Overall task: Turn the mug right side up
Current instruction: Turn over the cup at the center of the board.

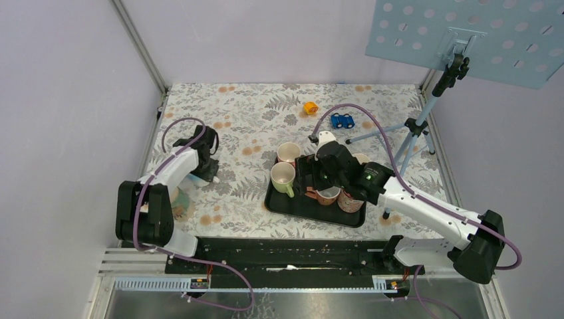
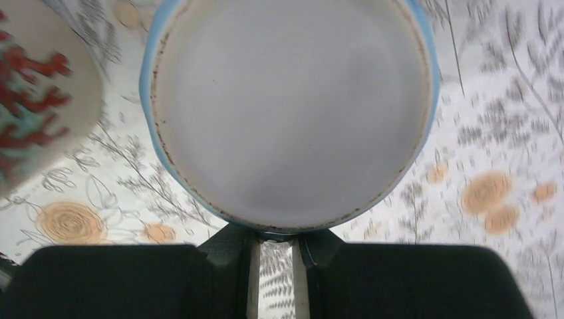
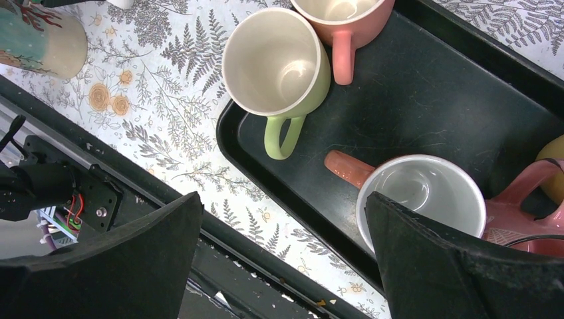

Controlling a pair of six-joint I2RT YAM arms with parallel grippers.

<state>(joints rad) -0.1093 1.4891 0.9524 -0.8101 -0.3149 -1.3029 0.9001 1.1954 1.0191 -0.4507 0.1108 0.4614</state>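
A blue mug (image 2: 286, 113) fills the left wrist view, its flat white base facing the camera, so it is held upside down over the flowered cloth. My left gripper (image 2: 274, 240) is shut on its handle at the mug's near side, the jaws only a narrow gap apart. In the top view the left gripper (image 1: 207, 166) is at the table's left, with the blue mug (image 1: 193, 177) mostly hidden under it. My right gripper (image 3: 286, 266) is open and empty, hovering over the black tray (image 3: 432, 100).
A coral-patterned mug (image 1: 178, 199) stands close to the blue one on its near-left side. The tray (image 1: 292, 209) holds a green mug (image 3: 276, 63), a pink mug (image 3: 339, 16) and an orange mug (image 3: 419, 199), all upright. A tripod (image 1: 416, 133) stands at the right.
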